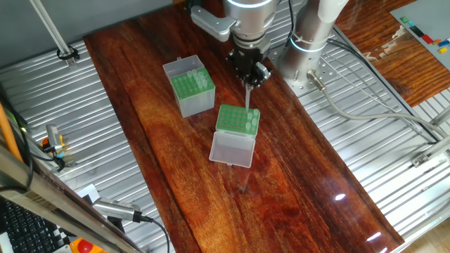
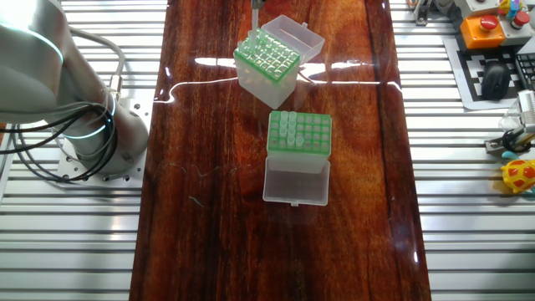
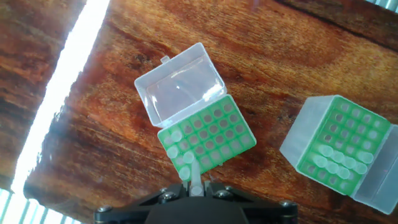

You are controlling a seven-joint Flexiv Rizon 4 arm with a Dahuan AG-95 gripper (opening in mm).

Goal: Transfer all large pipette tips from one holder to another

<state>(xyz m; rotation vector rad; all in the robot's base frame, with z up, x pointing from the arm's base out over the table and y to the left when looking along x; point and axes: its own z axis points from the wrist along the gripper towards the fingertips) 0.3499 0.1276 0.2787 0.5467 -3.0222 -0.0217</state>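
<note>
My arm (image 1: 247, 15) is silver-white, rounded metal segments. The base column (image 1: 309, 42) is a pale grey cylinder with a thin teal ring, bolted to a square plate (image 1: 304, 72); grey cables run off toward 4 o'clock. My gripper (image 1: 249, 79) is black and blocky under the silver wrist. In the other fixed view the base (image 2: 100, 138) shows black cables at 9 o'clock.

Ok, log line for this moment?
phase: tip transfer | gripper: shut on tip | position: above clear holder, edge row | other holder: partly filled
</note>
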